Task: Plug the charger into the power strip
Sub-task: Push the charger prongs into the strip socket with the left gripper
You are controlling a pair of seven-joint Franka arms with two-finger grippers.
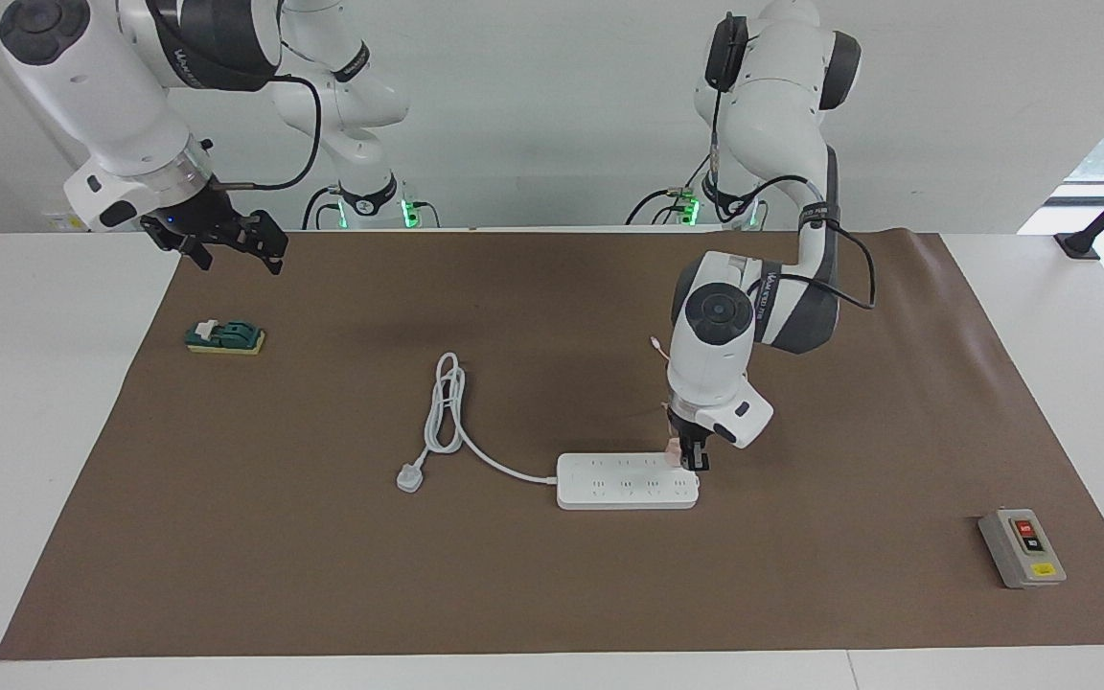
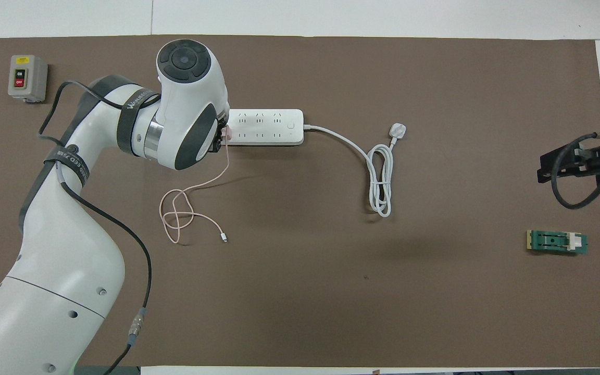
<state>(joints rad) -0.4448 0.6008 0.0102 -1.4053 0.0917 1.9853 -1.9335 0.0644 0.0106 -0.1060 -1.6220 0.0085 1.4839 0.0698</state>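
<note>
Left claw (image 1: 692,458), facing view: clamped on the charger (image 1: 674,454), a small pink cube, held at the end of the power strip (image 1: 627,480) that lies toward the left arm's end of the tabletop. Charger sits right at the strip's top face, on its last outlets; whether the pins are fully seated cannot be told. Strip's long axis runs along the tabletop, from one arm's end toward the other; claw comes down on it from above. Judgement: what remains is a straight downward press. Right claw (image 1: 226,240) waits, fingers apart, up over the brown mat's (image 1: 552,594) edge at its own end, well apart from the strip.

Overhead view: left arm's wrist covers the strip's end; only a sliver of pink charger (image 2: 227,134) shows beside it. Pink cable (image 2: 190,200) trails toward the robots in a loose loop. Strip's white cord (image 2: 378,172) lies coiled toward the right arm's end. Mat flat, white wall at the arms' bases.
</note>
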